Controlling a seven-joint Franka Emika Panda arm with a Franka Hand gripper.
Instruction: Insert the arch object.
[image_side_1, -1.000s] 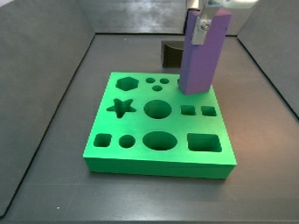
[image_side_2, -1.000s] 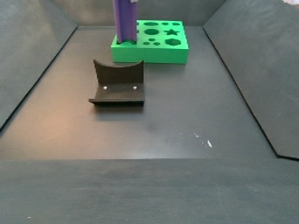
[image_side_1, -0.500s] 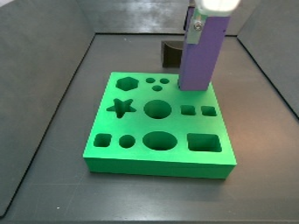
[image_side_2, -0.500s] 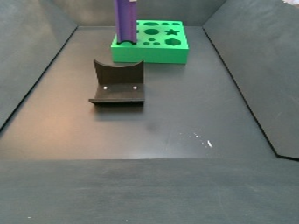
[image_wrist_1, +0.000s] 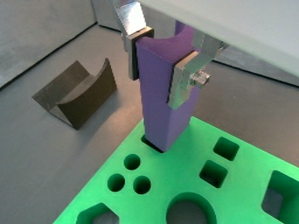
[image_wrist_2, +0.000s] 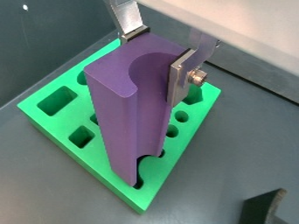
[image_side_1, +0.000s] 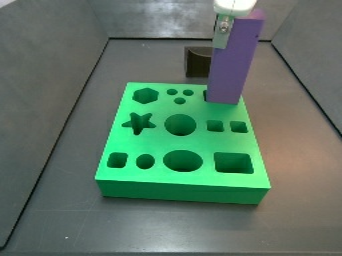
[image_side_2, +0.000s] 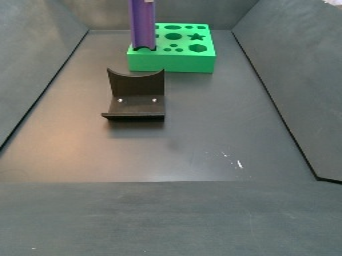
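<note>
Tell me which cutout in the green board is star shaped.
The star cutout on the green board, far from the gripper holding the arch object; others look round, square or hexagonal.

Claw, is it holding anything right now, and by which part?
Yes. The claw is shut on the purple block, its fingers clamping opposite sides near the upper end. The block stands upright, its lower end at a slot in the green board.

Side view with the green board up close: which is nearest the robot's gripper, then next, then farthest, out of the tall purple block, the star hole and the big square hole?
1. The tall purple arch object: held upright in the gripper, over the board's far right corner.
2. The star-shaped hole: on the green board's left side, midway back.
3. The big square hole: at the board's front right corner.
</note>
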